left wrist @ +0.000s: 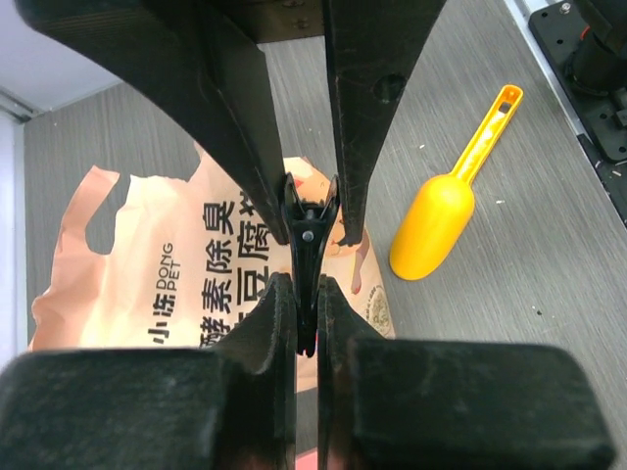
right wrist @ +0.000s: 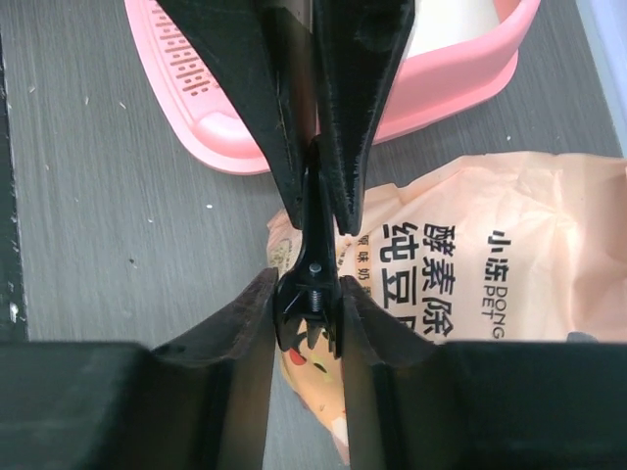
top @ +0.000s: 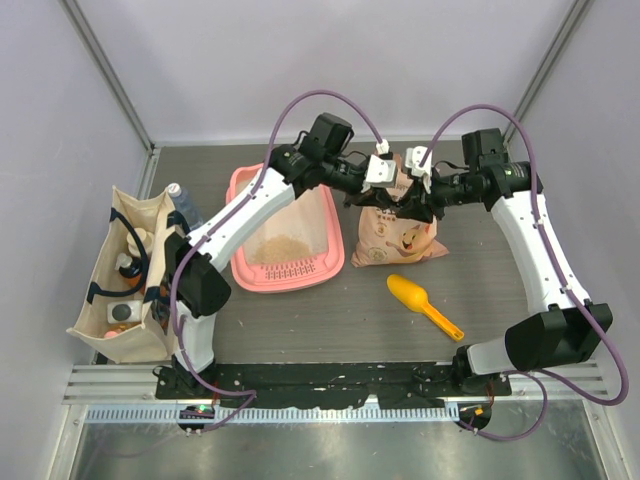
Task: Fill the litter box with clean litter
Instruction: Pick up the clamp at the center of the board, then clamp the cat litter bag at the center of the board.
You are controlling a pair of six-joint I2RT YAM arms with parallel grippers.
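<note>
The pink litter box [top: 246, 272] lies left of centre with a pile of tan clean litter [top: 280, 246] on its floor; its rim shows in the right wrist view [right wrist: 460, 73]. The peach litter bag [top: 400, 238] lies right of it. My left gripper [top: 385, 183] and right gripper [top: 414, 184] meet tip to tip above the bag's top. Both are shut on one small black spring clip [left wrist: 309, 250]: the left gripper [left wrist: 307, 299] on its thin end, the right gripper [right wrist: 309, 289] on its handle end with the spring [right wrist: 310, 294]. The bag shows below it [left wrist: 147, 264] [right wrist: 490, 274].
A yellow-orange scoop [top: 424, 302] lies on the table in front of the bag, also in the left wrist view [left wrist: 436, 225]. A beige tote bag [top: 128, 285] with bottles stands at the left edge. The enclosure walls stand behind and at both sides.
</note>
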